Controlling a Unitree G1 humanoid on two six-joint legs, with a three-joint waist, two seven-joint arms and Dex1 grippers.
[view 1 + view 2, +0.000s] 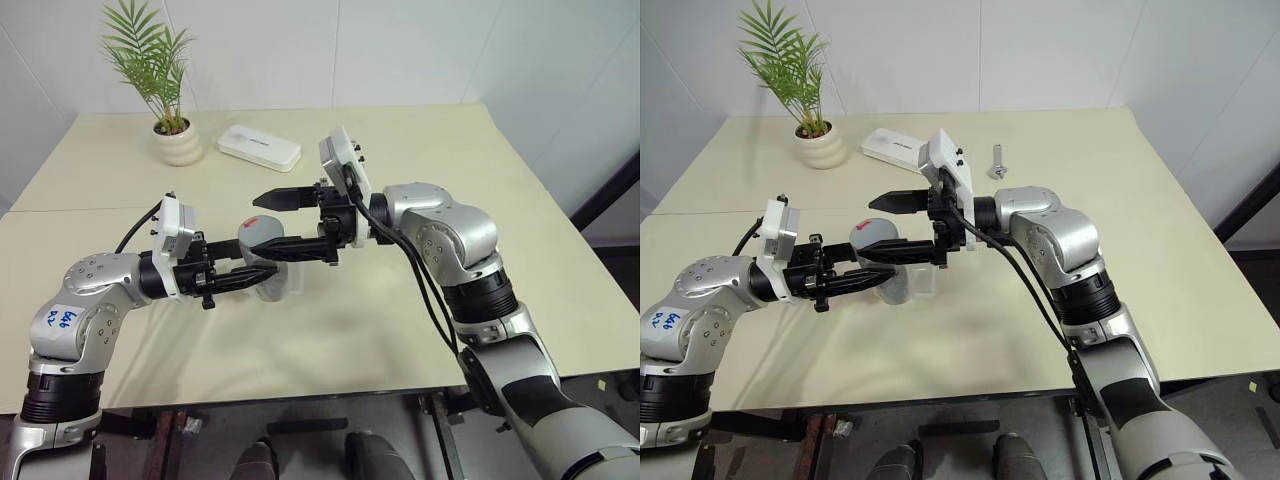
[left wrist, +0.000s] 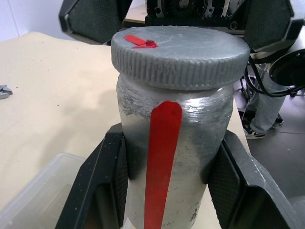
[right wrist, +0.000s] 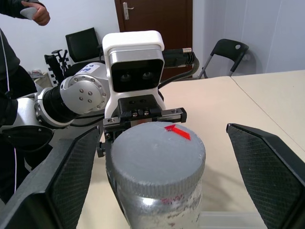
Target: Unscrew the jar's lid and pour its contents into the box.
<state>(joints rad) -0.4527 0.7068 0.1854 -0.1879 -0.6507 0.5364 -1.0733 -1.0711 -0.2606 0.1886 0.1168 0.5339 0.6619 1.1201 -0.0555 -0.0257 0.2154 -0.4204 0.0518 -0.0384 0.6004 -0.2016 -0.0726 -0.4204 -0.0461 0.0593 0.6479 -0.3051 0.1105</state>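
Here left end effector (image 2: 167, 191) clamped on jar (image 2: 174, 157); right end effector (image 3: 157, 176) spread wide, straddling lid (image 3: 155, 155).

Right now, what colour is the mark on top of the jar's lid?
Red, a small arrow-like mark on the grey lid; the right wrist view shows it best.

an office-like room: folding chair (image 3: 228, 50), monitor (image 3: 86, 43), brown door (image 3: 152, 16)
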